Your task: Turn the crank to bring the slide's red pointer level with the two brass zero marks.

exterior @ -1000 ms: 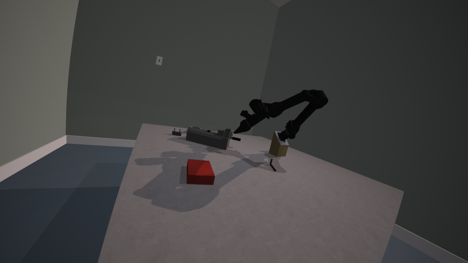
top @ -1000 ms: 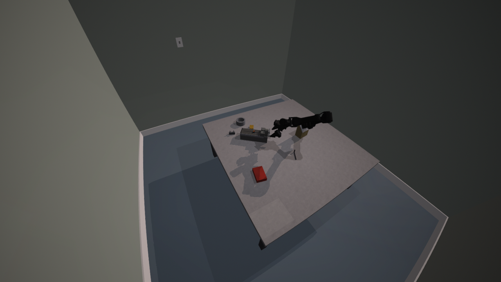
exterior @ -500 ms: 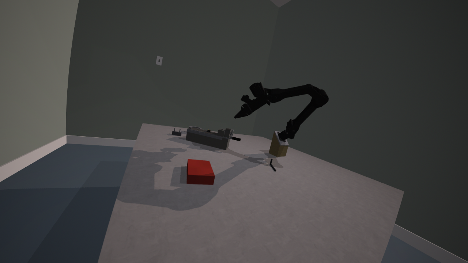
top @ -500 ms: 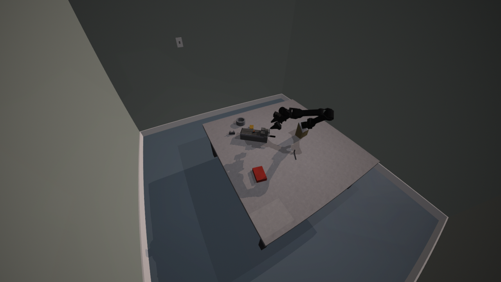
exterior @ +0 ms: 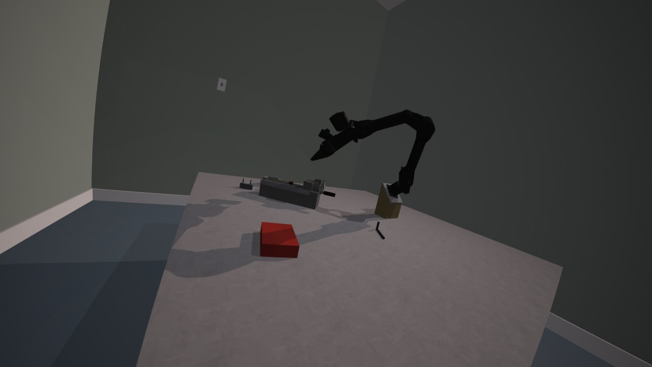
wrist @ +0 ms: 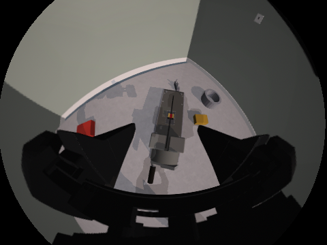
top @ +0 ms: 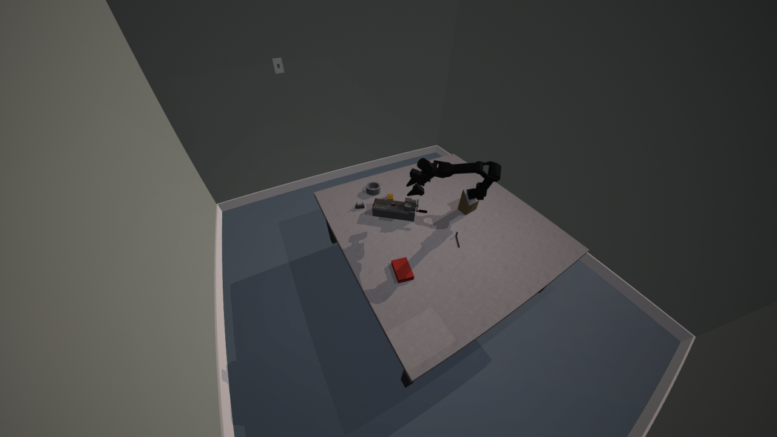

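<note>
The grey machine (top: 392,213) (exterior: 288,194) (wrist: 177,102) stands on the table. Its black crank handle (top: 422,211) (exterior: 329,194) (wrist: 151,175) sticks out at the near end in the wrist view, low on the left side. The slide's red pointer (wrist: 171,116) sits between the two small brass marks and looks about level with them; it is too small to tell whether it is exact. My gripper (top: 408,189) (exterior: 312,159) (wrist: 167,127) is wide open and empty. It hangs above the machine's crank end, clear of the handle.
A red block (top: 402,270) (exterior: 278,238) (wrist: 86,128) lies away from the machine. A yellow block (top: 390,196) (wrist: 201,119) and a grey ring (top: 373,192) (wrist: 205,101) are beside it. A small two-pronged part (top: 359,206) (exterior: 246,186) lies past its far end. A black hex key (top: 457,239) (exterior: 380,232) lies near the arm's base.
</note>
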Action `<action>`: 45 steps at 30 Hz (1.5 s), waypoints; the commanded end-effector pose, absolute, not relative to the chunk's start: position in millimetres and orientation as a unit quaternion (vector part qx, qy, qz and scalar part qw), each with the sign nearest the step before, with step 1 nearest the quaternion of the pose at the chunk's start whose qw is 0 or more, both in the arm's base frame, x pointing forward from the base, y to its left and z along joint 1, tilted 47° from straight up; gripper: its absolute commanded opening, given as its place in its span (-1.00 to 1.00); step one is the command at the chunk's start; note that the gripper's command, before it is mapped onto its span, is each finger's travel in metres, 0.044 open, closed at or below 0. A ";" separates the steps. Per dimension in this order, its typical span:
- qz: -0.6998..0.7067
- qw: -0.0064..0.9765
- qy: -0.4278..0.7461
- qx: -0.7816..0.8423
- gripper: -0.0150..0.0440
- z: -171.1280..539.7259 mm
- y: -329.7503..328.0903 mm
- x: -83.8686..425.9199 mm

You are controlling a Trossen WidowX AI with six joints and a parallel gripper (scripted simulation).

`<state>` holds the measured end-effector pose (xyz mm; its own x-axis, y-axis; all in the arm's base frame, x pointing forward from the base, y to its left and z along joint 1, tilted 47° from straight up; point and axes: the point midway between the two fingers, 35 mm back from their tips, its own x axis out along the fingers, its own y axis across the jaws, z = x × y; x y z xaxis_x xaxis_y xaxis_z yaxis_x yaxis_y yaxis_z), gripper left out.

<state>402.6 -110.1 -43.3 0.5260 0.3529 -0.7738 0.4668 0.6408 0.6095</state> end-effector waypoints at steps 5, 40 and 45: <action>-0.001 0.779 0.469 0.416 1.00 -72.0 -132.2 422.3; 0.015 0.786 0.461 0.413 1.00 -124.3 -104.0 423.7; 0.018 0.787 0.460 0.411 1.00 -91.3 -137.2 429.4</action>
<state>420.4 -116.4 -115.3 0.5510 0.4158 -0.7236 0.3737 0.6523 0.6594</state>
